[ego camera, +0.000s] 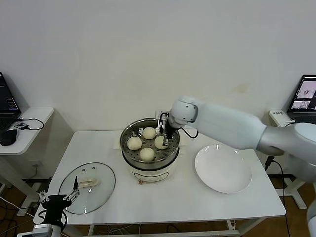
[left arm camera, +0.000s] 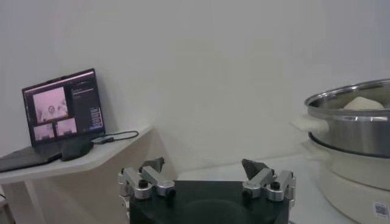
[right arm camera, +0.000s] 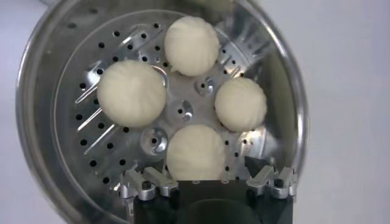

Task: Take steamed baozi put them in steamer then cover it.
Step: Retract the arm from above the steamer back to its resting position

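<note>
- all four steamed baozi lie on the perforated floor of the steamer, which stands mid-tabletop on its white cooker base; the white plate to its right is bare.
- the right pincer hangs inside the steamer's rim right over the bun on the plate side, fingers apart and clamped on nothing.
- the cover lies flat at the tabletop's front left corner, handle up; the left pincer waits just off its near edge, fingers spread.
- the buns look soft and light, easily dented. the glass cover is likely heavier, rigid, slick and breakable; the pale handle on top looks the safest hold, and it should be set down level onto the rim.
- the right wrist view shows the buns spaced around the floor's centre, none stacked, with that pincer's fingertips clear of them.
- the left wrist view shows a bun top peeking barely above the steel rim, so the cover should probably seat. it does not show the cover.
</note>
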{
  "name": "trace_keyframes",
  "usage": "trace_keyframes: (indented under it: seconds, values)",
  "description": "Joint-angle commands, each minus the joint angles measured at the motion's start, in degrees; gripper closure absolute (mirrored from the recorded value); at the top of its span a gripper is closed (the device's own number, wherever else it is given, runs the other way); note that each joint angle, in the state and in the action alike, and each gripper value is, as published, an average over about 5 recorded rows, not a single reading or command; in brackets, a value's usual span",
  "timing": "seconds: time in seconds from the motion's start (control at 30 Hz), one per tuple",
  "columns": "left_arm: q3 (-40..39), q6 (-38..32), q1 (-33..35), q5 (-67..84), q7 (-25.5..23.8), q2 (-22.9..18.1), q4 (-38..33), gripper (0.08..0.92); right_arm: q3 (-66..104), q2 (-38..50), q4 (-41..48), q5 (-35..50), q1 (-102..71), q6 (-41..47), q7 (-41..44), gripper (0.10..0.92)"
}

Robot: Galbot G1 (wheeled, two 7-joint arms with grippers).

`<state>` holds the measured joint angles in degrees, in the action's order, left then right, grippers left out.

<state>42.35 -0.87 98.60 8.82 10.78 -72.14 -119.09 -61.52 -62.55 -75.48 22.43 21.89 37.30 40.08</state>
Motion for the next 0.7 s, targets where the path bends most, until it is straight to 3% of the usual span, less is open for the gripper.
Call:
trace_keyframes:
  seconds: [0.03, 0.17, 0.37, 0.53, 0.7]
  values:
    - [-0.2, 0.0, -0.1, -0.1, 0.0, -0.1, 0.0, 0.177, 6.7, 15.2, -17.9, 8.5, -5.0, -3.0, -22.8, 0.202]
    - [-0.3, 0.0, -0.1, -0.4, 0.0, -0.4, 0.2, 0.177, 16.3, 23.5, -24.6, 8.1, -18.9, -9.5, -34.3, 0.203]
    - [-0.5, -0.4, -0.2, -1.2, 0.1, -0.4, 1.3, 0.177, 43.4, 28.5, -27.4, 0.0, -50.6, -24.3, -43.0, 0.202]
    - [-0.9, -2.0, -0.9, -3.1, 0.5, -1.0, 3.3, 0.177, 72.5, 19.3, -27.3, -8.2, -77.9, -37.9, -43.1, 0.203]
    - [-1.9, -2.7, -2.4, -9.9, 1.0, -0.5, 6.1, 0.177, 91.2, 6.6, -27.9, -16.0, -93.9, -47.6, -38.8, 0.202]
